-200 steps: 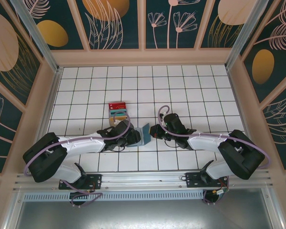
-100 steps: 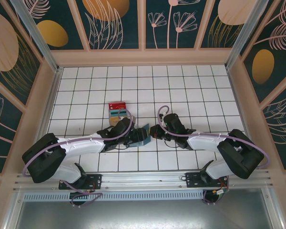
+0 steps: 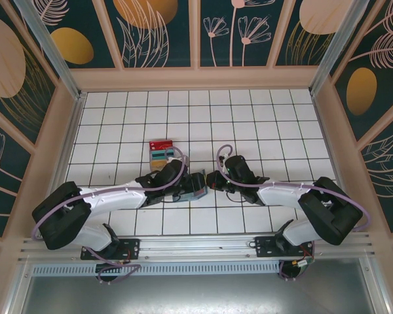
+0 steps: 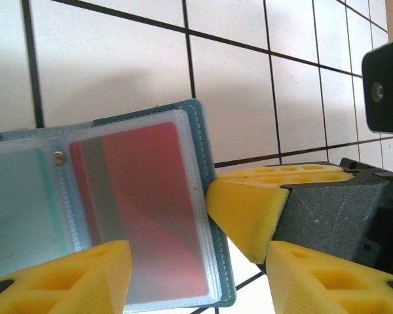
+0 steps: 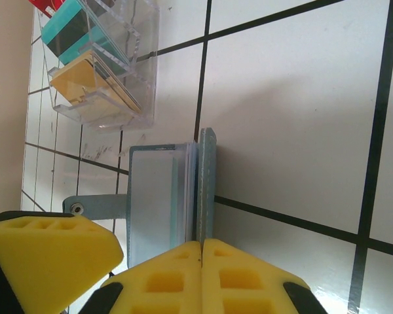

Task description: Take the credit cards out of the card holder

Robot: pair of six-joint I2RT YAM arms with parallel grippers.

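a white tiled table point(image 3: 262, 118) with thin black grid lines fills the floor of the cell. a clear plastic rack point(image 5: 143, 72) with stepped slots stands on it left of the table's centre, about midway between the far and near edges. a pale wooden ledge point(image 3: 196, 78) runs along the far edge. behind it stand dark teal wall panels point(image 3: 164, 33) painted with gold ovals and pale flower outlines; like panels line the left side point(image 3: 19, 78) and right side point(image 3: 373, 85). metal uprights point(image 3: 49, 46) rise at the far corners. an aluminium rail point(image 3: 196, 252) crosses the near edge, with a grey metal sheet point(image 3: 196, 294) below it.
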